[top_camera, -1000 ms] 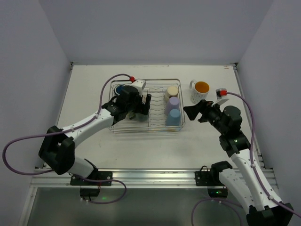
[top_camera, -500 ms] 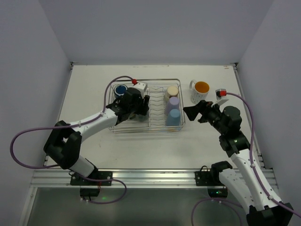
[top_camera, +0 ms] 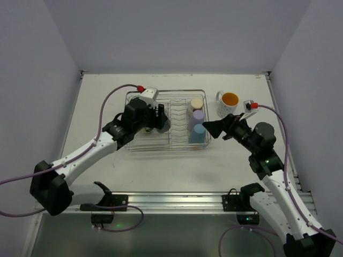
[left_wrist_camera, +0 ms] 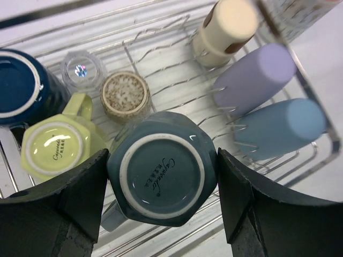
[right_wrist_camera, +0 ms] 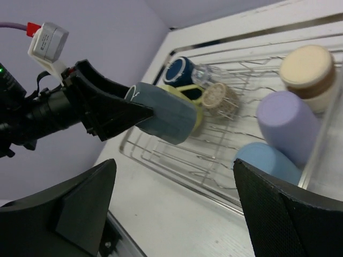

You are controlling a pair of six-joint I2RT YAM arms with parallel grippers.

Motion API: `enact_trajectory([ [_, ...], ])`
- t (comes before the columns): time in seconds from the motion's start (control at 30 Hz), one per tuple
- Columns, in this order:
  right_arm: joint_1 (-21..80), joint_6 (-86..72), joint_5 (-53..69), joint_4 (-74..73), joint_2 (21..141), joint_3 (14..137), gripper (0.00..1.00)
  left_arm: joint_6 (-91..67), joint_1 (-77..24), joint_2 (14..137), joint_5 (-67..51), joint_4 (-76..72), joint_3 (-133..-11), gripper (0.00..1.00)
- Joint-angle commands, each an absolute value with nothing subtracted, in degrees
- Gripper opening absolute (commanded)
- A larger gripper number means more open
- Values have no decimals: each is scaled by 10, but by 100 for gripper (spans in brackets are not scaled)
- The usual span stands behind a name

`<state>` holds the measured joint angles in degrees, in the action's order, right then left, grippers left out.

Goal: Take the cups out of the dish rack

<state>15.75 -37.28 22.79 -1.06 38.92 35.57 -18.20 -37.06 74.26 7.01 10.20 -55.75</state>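
My left gripper (left_wrist_camera: 161, 199) is shut on a teal cup (left_wrist_camera: 161, 179), bottom up and held above the dish rack (top_camera: 182, 145); the right wrist view shows the teal cup (right_wrist_camera: 163, 119) clear of the wires. In the rack below are a dark blue cup (left_wrist_camera: 19, 85), a yellow-green cup (left_wrist_camera: 53, 147), a clear glass (left_wrist_camera: 81, 68), a speckled metallic cup (left_wrist_camera: 126, 93), and on the right a cream cup (left_wrist_camera: 225, 27), a lavender cup (left_wrist_camera: 254, 75) and a light blue cup (left_wrist_camera: 284, 126). My right gripper (top_camera: 213, 128) stands open and empty just right of the rack.
A white mug with an orange inside (top_camera: 229, 101) stands upright on the table to the right of the rack, behind my right gripper. Grey walls close in the table on three sides. A metal rail (top_camera: 171, 199) runs along the near edge.
My left gripper has shut on the teal cup and raised it out of the rack. My right gripper has edged left toward the rack and opened a little wider.
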Motion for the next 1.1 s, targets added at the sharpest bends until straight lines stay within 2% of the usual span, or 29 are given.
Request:
enact_trajectory([
  [0.0,187,-445,273,113,388,331,93,-220,-372,666,48,48,-590,0],
  [0.17,256,-468,266,205,404,301,92,-300,-371,593,-37,-13,-559,0],
  [0.37,277,-500,268,279,416,273,89,-414,-372,533,-112,-110,-493,0],
  [0.77,360,-534,258,345,472,301,82,-544,-371,530,-207,-303,-406,0],
  [0.87,374,-547,253,384,486,301,79,-561,-371,532,-217,-337,-394,0],
  [0.97,388,-580,249,460,511,301,70,-565,-372,533,-221,-345,-383,2],
  [1.0,390,-586,247,474,519,302,68,-564,-372,533,-221,-346,-380,6],
  [1.07,396,-596,243,499,535,303,56,-563,-372,529,-221,-346,-374,18],
])
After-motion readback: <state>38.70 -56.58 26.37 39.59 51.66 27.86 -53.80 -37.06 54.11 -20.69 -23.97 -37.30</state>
